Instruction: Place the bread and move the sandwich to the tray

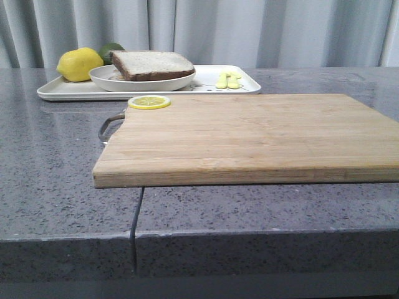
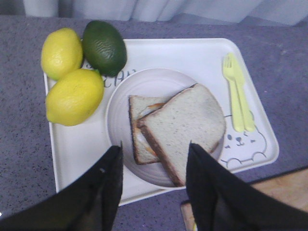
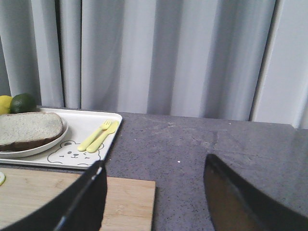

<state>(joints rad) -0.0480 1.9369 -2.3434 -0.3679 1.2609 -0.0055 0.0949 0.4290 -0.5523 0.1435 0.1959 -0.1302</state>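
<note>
While my left gripper [image 2: 154, 180] hovers above the tray [image 2: 192, 53] with jaws spread and holding nothing, I read the job as basically done: the sandwich [image 2: 180, 127] sits on its plate [image 2: 144, 82], and the plate is inside the tray. The bread [image 2: 185, 120] lies on top as the upper slice, skewed over the lower slice, with egg just peeking between them. My right gripper [image 3: 151, 192] is also spread and empty, off to the side of the tray, above the cutting board [image 1: 249, 134] edge and the grey surface [image 1: 56, 187].

Risks from here, my judgement:
- Top slice is skewed and overhangs the lower one. Any brush from a left finger [image 2: 108, 183] while pulling away could drag it off the stack.
- The plate sits toward the tray's near rim, right under the left jaws. Dropping lower before retreating could nudge the plate or tip its edge.
- Two lemons [image 2: 72, 96] and an avocado [image 2: 103, 45] crowd the plate on the tray's far-left side; a shoved plate could roll them off.
- Fork and knife [image 2: 238, 91] lie loose beside the plate, near the bear drawing [image 2: 243, 144]; a sideways sweep could scatter them.
- Lemon slice [image 1: 149, 102] sits on the board corner nearest the tray; a low left arm exit could catch it.

Safest is lifting straight up first.
</note>
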